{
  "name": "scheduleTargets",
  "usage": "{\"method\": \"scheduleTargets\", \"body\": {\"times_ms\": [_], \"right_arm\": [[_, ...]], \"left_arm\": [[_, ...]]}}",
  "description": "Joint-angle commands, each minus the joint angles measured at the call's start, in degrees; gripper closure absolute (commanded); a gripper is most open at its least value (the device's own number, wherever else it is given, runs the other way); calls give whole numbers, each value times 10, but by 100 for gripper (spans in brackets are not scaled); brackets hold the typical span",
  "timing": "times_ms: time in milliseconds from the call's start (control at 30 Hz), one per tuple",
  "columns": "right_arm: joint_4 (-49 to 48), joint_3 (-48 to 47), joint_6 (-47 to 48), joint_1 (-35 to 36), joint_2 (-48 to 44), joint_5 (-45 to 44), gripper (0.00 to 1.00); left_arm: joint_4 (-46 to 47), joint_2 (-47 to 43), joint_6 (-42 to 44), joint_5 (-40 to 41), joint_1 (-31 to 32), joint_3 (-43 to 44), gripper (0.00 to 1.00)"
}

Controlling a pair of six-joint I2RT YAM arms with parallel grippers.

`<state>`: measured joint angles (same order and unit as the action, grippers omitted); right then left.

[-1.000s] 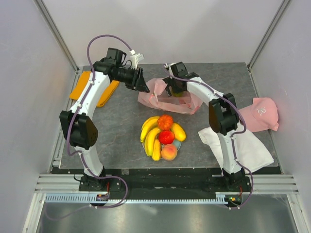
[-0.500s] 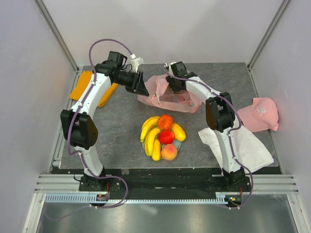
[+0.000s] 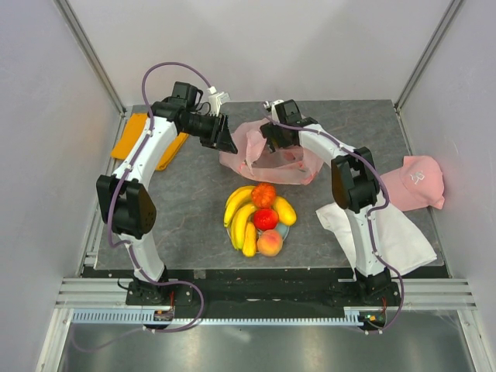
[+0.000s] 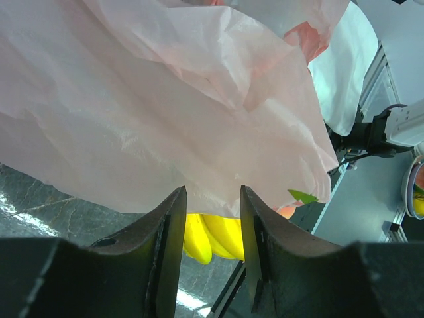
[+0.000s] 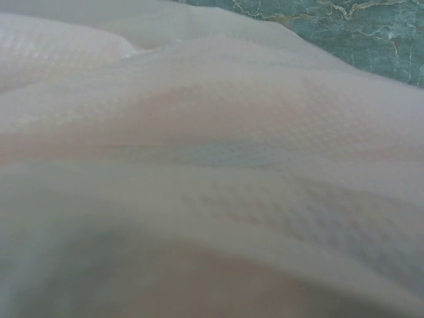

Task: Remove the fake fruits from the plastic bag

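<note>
Bag (image 3: 273, 167): draped over right pincer (image 3: 270, 139), likely probing inside; cannot tell if apart.
Left pincer (image 4: 211, 199): half apart, bag just ahead.

You've got the thin translucent pink plastic carrier bag (image 3: 263, 167) at back centre of the grey stone-pattern table (image 3: 186, 209). The pile of glossy plastic fake fruits (image 3: 260, 217) sits on the table just in front of it, outside the bag. Folded orange cloth (image 3: 130, 139) is back left, at the table edge. Pink fabric cap (image 3: 415, 182) is far right, with the white cloth (image 3: 387, 232) just in front of it.
</note>
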<state>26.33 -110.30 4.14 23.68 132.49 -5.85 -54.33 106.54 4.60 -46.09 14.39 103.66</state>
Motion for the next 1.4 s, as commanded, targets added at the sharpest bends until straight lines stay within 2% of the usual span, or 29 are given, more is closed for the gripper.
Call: {"method": "scheduleTargets", "body": {"times_ms": [0, 133, 433, 533, 567, 633, 667, 700, 733, 833, 933, 1100, 1200, 1367], "right_arm": [[-20, -33, -35, 0, -2, 12, 2], [-31, -61, -41, 0, 21, 29, 2], [-37, -211, -56, -2, 136, 14, 2], [-36, -228, -46, -5, 146, 9, 14], [-36, -227, -48, -8, 146, 9, 24], [-41, -225, -47, -11, 146, 15, 34], [-41, -224, -47, -14, 146, 16, 43], [-42, -222, -46, -16, 142, 21, 47], [-42, -211, -27, -15, 131, 22, 50], [-41, -161, -17, -16, 89, 31, 66], [-32, -81, -14, -16, 24, 43, 74], [-39, 82, -11, -18, -135, 73, 77], [-47, 143, -5, -17, -221, 92, 76], [4, 168, 19, -18, -313, 134, 75]], "left_arm": [[5, -22, 25, -1, 4, -2, 55], [3, -20, 29, -5, 5, -10, 55], [-4, -24, 33, 9, 12, -10, 56], [-7, -34, 37, 16, 13, -19, 56], [-6, -38, 37, 18, 13, -25, 55], [-7, -45, 39, 21, 13, -31, 56], [-7, -47, 39, 22, 13, -36, 56], [-7, -48, 39, 22, 14, -37, 56], [-7, -49, 39, 22, 14, -38, 56], [-3, -47, 36, 18, 14, -37, 56], [1, -45, 33, 14, 15, -33, 56], [4, -41, 33, 8, 15, -24, 56], [6, -39, 30, 4, 15, -18, 56], [12, -30, 19, 1, 15, 1, 56]]}}
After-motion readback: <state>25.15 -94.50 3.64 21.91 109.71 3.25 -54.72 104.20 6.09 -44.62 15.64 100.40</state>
